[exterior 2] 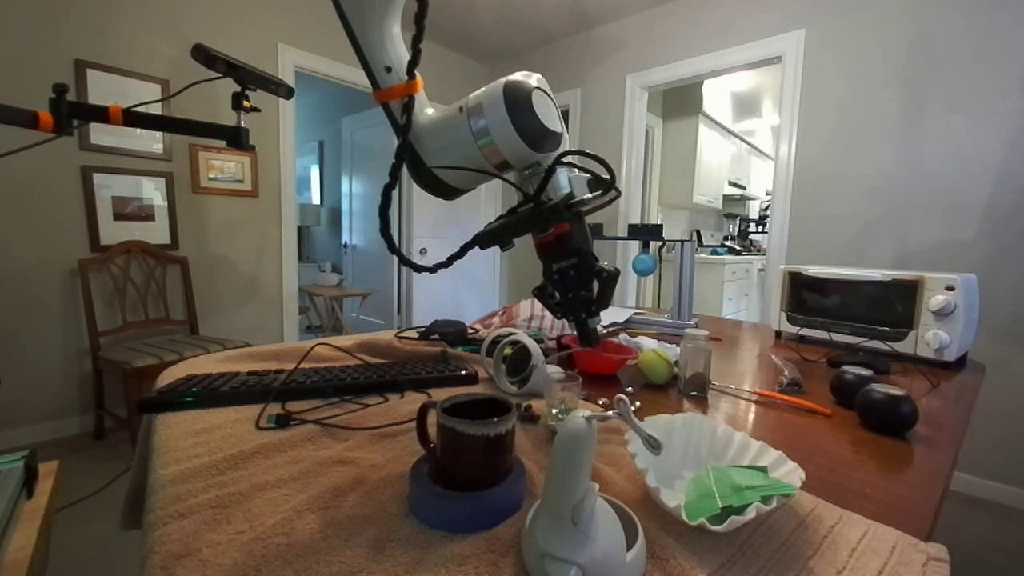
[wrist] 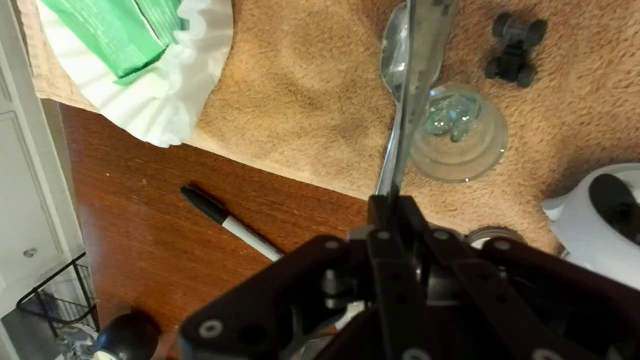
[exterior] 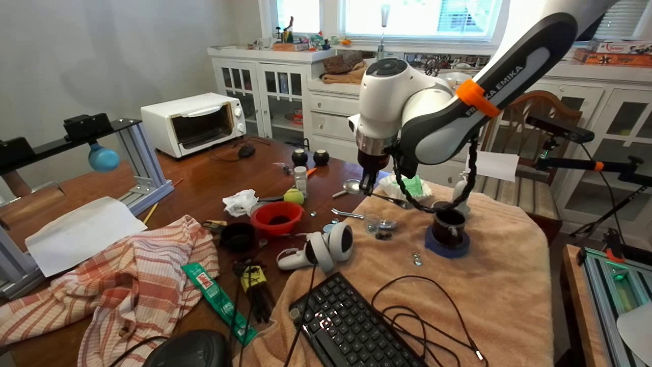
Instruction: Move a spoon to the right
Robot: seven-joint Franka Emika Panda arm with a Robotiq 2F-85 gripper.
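Near part of bench (exterior: 224, 173), in an exterior view: black keyboard (exterior: 356, 321) lying partly on tan towel (exterior: 504, 295). Farther back, toward the right edge, mug (exterior: 448, 229) on a blue ring. Beyond, glass cup (wrist: 459, 135) with bluish pebbles; a loose spoon (wrist: 393, 65) lies just beside it on the towel.

Above these, toward the far edge: gripper (wrist: 394, 201) closed on a slim metal utensil, taken to be the task's spoon (wrist: 424, 65). It is in the air, a thin straight length running out from the gripper over the towel. In the wrist view that length broadens away from the grip; cannot tell whether by shape or by nearness. Bowl end not settled: round silver form (exterior: 351, 186) close by the gripper may be it.

Handling (judged): light, stiff, not fragile. Smooth metal, so slippery; thin section gives little contact, likely to pivot if the free end knocks anything. Best hold: across the flat faces, between neck and mid-handle, near balance. Lower it flat. If regrasping, towel should help; it yields under the tips where wood would not.

Farthest, by the far edge: fluted paper dish (wrist: 200, 65) holding green packets. Probably easily shoved; keep the spoon's free end off it.
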